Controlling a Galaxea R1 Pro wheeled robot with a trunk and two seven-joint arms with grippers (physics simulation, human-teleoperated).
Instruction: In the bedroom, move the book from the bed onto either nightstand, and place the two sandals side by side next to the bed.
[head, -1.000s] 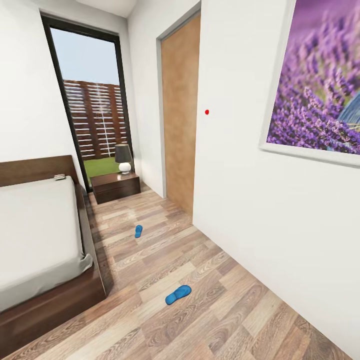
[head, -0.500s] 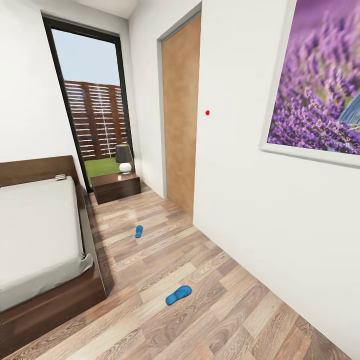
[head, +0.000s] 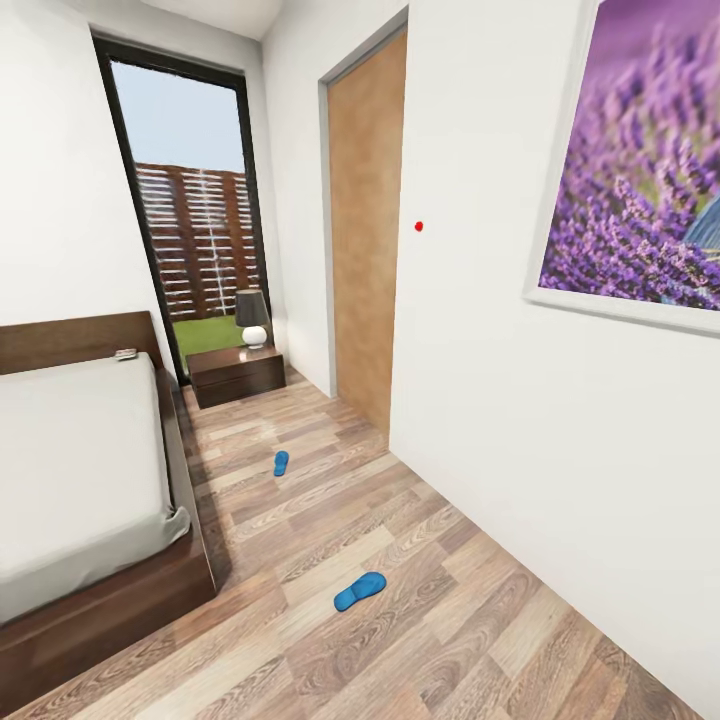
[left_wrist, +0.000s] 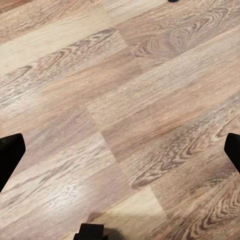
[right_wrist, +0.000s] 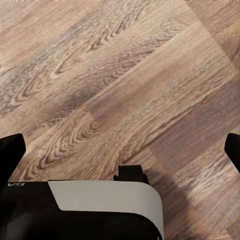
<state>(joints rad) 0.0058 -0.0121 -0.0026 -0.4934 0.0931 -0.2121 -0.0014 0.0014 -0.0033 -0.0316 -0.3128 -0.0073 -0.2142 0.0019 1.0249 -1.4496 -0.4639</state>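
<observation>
Rolling status: looks to me like the robot is only on its way into the bedroom, nothing handled yet, so basically the whole job is left.
Book: small thin thing (head: 124, 353) sitting on the bed (head: 80, 470) up by the headboard corner. I'd guess that's the book, too tiny to be sure. Either way it's not on a nightstand, so that step isn't done.
Nightstand: the one I can see (head: 237, 374) is past the far end of the bed, under the tall window (head: 190, 200), with a little lamp (head: 252, 316) on top. There's free room on the top beside the lamp.
Near sandal: bright blue (head: 359, 591), lying out on the plank floor (head: 420, 620), well away from the bed frame.
Far sandal: also blue (head: 281, 462), further down the room, closer to the bed side but not tucked against it.
Sandal pairing: well apart from each other, pointing different ways, so not side by side. Not done.
Left gripper: (left_wrist: 120, 150) dark fingertips sit at opposite edges of the wrist view, spread wide, nothing between them but floorboards.
Right gripper: (right_wrist: 120, 147) same deal, fingers wide apart and empty over bare floor.
Writing / labels: just a bit of cut-off lettering on the right gripper's dark body. The book cover is way too small for lettering; the big lavender picture (head: 640, 170) on the wall has no text I can make out.
Odd bit: small red dot (head: 418, 226) on the white wall by the door (head: 365, 230), no idea what it is.
</observation>
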